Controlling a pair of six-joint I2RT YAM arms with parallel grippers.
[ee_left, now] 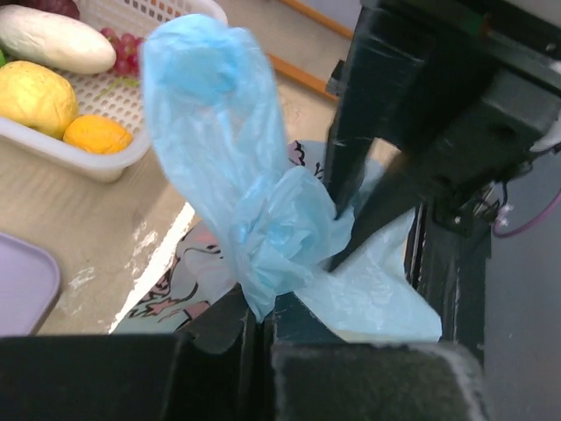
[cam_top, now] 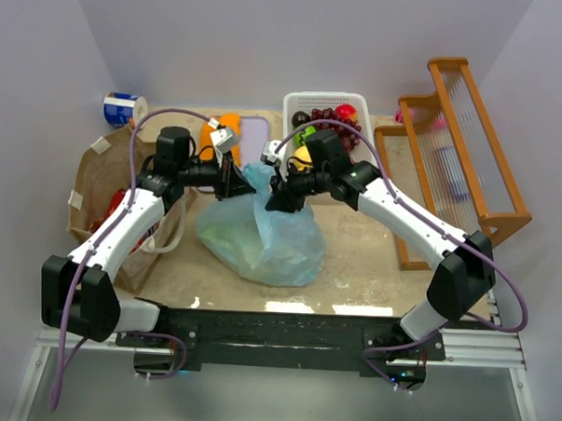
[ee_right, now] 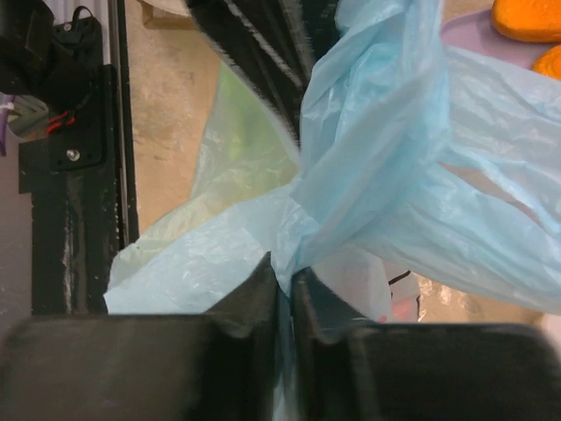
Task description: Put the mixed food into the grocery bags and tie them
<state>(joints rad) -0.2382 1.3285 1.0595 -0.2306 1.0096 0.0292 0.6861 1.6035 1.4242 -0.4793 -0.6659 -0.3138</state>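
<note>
Knotting the light-blue bag (cam_top: 261,239), my left gripper (ee_left: 261,309) pinches its film and my right gripper (ee_right: 285,276) opens. Toy fruit (ee_left: 35,96) sits in the basket (ee_left: 61,151) (plastic bag (cam_top: 100,179) not yet tied).

The jaws of the left gripper (ee_left: 259,320) pinch a twisted tail of the light-blue bag (ee_left: 237,175). The right gripper (ee_left: 344,230) is letting go of the same bunch. On the desk (ee_left: 114,246), a white basket (ee_left: 96,164) holds a yellow fruit (ee_left: 35,96).

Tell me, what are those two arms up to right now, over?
Left pincer shut, right pincer opening on the blue bag, at its bunched top. Toy food sits in the white basket. Nothing blocking.
</note>
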